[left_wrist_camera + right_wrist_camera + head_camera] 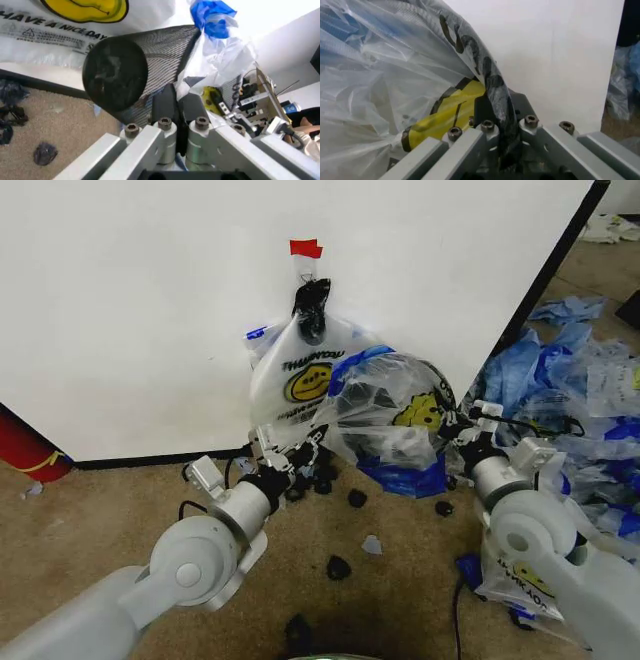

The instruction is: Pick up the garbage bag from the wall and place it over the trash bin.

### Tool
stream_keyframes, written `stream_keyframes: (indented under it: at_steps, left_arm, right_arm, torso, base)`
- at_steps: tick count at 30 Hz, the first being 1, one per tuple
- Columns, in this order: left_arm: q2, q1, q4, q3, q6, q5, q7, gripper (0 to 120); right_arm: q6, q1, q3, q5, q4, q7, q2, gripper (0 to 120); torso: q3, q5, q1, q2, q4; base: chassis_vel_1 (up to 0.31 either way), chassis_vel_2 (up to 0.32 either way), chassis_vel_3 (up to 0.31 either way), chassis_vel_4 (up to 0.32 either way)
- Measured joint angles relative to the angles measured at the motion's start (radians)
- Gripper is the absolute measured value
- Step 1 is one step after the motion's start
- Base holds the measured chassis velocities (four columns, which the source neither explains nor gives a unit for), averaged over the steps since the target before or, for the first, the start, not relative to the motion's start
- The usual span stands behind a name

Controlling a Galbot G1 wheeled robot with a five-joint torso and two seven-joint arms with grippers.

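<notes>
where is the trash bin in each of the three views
Head view: the trash bin sits centre, tipped on its side, wrapped in a garbage bag, between both grippers.
Left wrist view: its mesh base and wall fill the middle.
Right wrist view: its black rim arcs under plastic.
Shared landmark: the wall.

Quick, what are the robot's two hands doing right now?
Left gripper: shut on the trash bin, at its mesh wall.
Right gripper: shut on the garbage bag over the bin's rim.
</notes>
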Motion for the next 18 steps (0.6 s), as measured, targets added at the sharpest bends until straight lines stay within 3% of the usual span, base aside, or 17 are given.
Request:
stream_keyframes:
  at_steps: [11,18]
  left_arm:
    - [-0.017,0.015,0.022,0.004,0.0,0.02,0.014,0]
    - [-0.025,0.005,0.035,0.023,-0.003,0.026,0.021,0]
  right_arm:
    - [-0.041,0.003,0.069,0.183,0.077,0.019,-0.021,0]
    - [-0.054,0.001,0.102,0.214,0.097,0.027,-0.04,0]
  torso:
    - [0.0,0.0001,0.0,0.0,0.0002]
    - [0.0,0.0,0.0,0.0,0.0001]
  base:
    - [0.0,0.0,0.0,0.0]
    - [0.0,0.0,0.0,0.0]
